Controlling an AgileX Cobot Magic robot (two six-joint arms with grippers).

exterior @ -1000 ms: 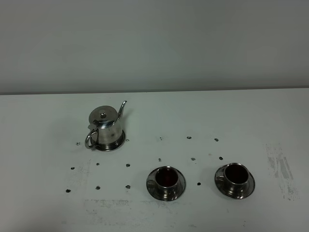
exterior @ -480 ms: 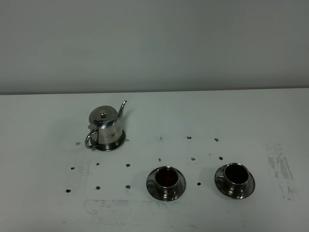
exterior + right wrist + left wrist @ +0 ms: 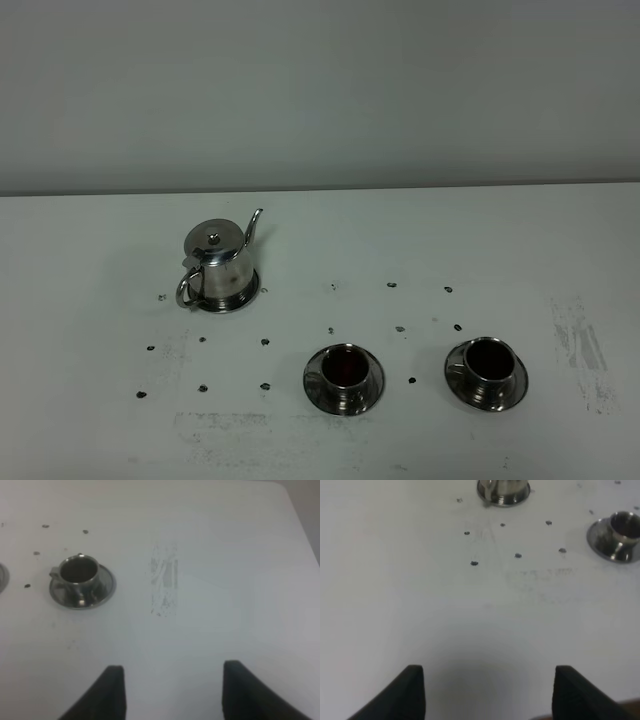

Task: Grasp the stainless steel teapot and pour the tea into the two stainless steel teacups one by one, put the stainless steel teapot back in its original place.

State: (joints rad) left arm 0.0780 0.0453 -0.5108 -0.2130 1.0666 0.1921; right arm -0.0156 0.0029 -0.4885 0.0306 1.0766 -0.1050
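The teapot (image 3: 218, 265) is standing upright on the white table (image 3: 90, 260), at about 10 o'clock from the middle of the high view, its spout pointing toward 1 o'clock and its loop handle hanging toward 7 o'clock. Its lid is sitting closed. The two cups are resting on their saucers nearer the front edge: the left cup (image 3: 344, 372) at about 6 o'clock and the right cup (image 3: 489, 366) at about 4 o'clock, well apart from each other and from the teapot. Dark tea (image 3: 345, 367) is showing inside the left cup, and the right cup is looking dark inside as well. Small dark marks (image 3: 265, 342) are dotting the table between the teapot and the cups, and a grey scuff (image 3: 580, 345) is lying at 3 o'clock beyond the right cup.

Neither arm is appearing in the high view. The left gripper (image 3: 487, 692) is hovering over bare table with its jaws spread wide and nothing between them; the teapot base (image 3: 503, 491) and one cup (image 3: 619, 532) are sitting far ahead of it. The right gripper (image 3: 172, 692) is also gaping wide and gripping nothing, with the right cup (image 3: 79, 575) well ahead of it and the scuff (image 3: 165, 577) beside that cup.
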